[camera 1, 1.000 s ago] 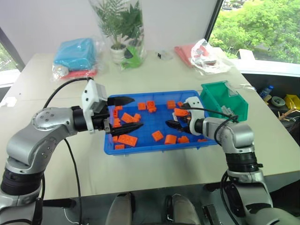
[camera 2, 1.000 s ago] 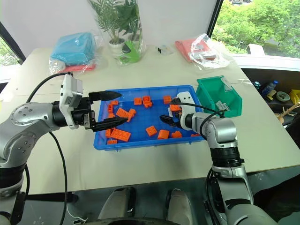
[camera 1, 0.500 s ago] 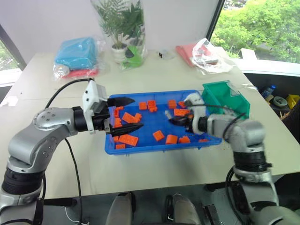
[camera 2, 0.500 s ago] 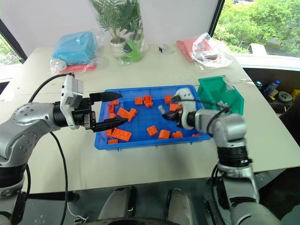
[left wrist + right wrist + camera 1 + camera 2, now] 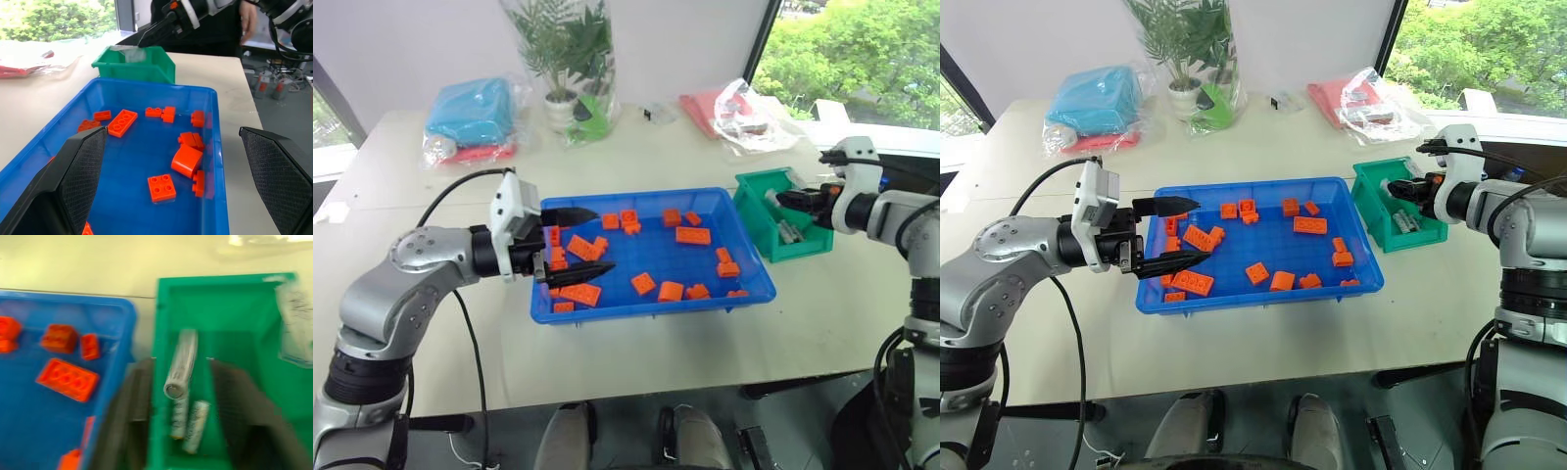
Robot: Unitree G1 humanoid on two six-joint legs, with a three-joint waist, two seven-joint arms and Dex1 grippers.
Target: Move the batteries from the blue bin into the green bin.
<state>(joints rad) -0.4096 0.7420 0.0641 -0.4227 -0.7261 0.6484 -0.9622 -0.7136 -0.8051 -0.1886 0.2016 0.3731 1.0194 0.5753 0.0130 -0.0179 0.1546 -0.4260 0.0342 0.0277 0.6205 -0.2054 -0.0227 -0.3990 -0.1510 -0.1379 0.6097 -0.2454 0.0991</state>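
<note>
Releasing is the step in hand: the right tool (image 5: 1416, 189), fingers spread over the green bin (image 5: 781, 231), is best kept centred until the falling battery (image 5: 181, 364) has cleared them. Its long axis runs roughly six to twelve o'clock between the fingers, above two batteries (image 5: 190, 424) already inside. The left tool (image 5: 578, 242) hangs spread over the blue bin (image 5: 646, 303).

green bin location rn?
Head views: the green bin sits on the table, against the blue bin's right end, under the right gripper; batteries lie inside.
</note>
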